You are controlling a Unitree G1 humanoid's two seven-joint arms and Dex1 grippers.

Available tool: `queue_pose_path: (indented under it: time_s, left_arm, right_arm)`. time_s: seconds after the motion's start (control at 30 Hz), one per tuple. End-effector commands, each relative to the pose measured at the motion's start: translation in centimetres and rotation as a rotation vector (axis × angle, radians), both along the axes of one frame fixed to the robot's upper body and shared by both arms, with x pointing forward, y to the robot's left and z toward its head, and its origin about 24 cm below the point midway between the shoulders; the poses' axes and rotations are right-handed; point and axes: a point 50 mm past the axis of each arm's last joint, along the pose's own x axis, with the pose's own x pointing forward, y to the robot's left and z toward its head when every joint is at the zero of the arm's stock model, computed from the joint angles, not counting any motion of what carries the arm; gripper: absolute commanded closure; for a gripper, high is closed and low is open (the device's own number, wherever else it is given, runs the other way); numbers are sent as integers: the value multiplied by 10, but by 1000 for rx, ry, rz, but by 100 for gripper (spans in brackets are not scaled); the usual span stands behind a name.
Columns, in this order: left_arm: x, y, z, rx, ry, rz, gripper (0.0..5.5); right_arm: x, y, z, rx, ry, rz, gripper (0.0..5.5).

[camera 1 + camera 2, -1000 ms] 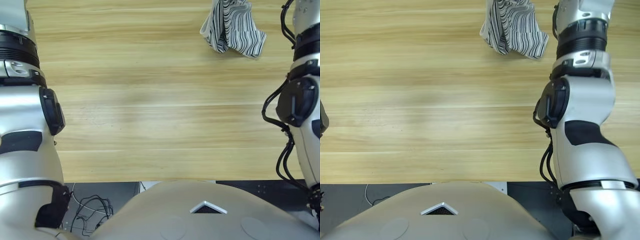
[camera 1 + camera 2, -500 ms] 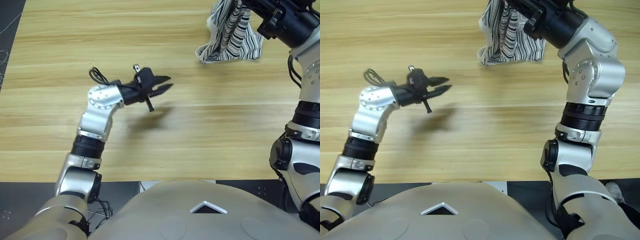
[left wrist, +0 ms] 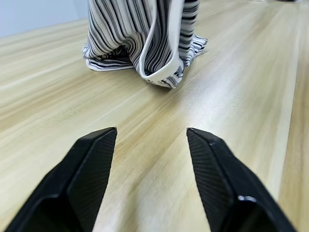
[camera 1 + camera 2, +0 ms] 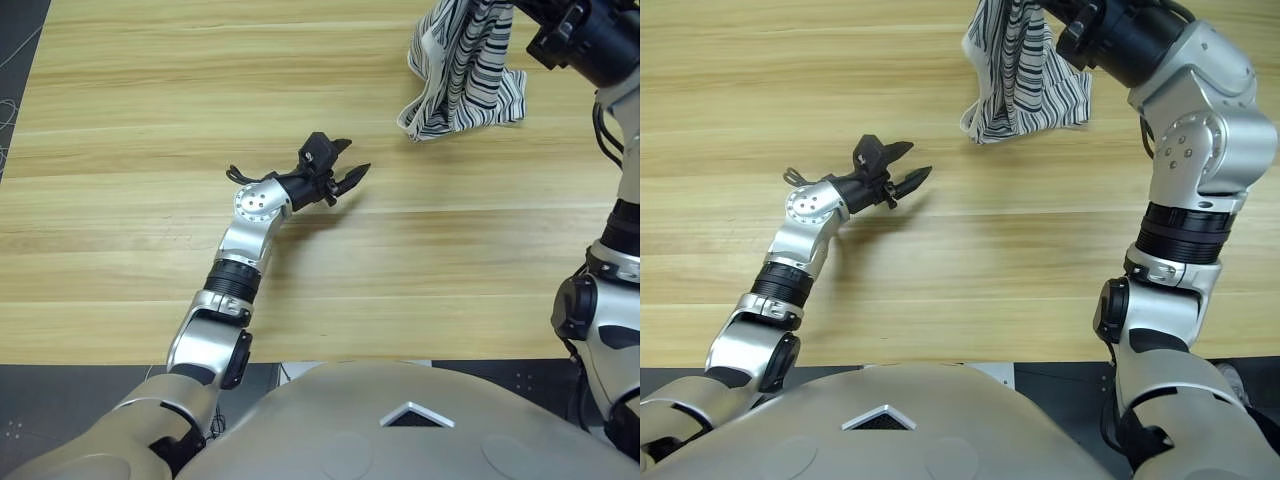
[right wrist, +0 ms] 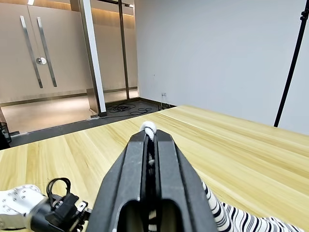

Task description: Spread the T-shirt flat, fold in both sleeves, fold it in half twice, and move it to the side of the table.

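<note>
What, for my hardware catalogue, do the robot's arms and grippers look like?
The left arm and right arm are rounded silver shells with black ribbed bands at the joints; a thin black cable loop sits by the left wrist. The left gripper and right gripper are black, each with two tapered fingers.

Left gripper (image 4: 356,157) has advanced right, arm stretched further out — now nearer the T-shirt (image 4: 462,70). T-shirt's hanging lower edge has shifted slightly right and sags lower.
</note>
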Motion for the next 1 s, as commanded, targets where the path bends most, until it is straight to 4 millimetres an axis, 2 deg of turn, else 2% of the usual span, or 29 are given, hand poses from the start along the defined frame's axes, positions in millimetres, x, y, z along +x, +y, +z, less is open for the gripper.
queue_pose_path:
  time_s: [0.03, 0.13, 0.27, 0.6, 1.0]
  left_arm:
    - [7, -15, -4, -68, 41, 18, 272]
    - [11, -25, -10, -120, 97, 50, 272]
    - [18, -41, -6, -201, 146, 70, 272]
    - [20, -75, -5, -271, 213, 75, 272]
    - [22, -90, -5, -274, 248, 81, 272]
  right_arm:
    - [0, 2, 13, -11, -38, 13, 540]
    - [1, 3, 14, -10, -39, 16, 540]
    - [1, 4, 14, -8, -38, 17, 540]
    - [2, 5, 12, -9, -33, 24, 540]
    - [4, 7, 8, -10, -25, 37, 540]
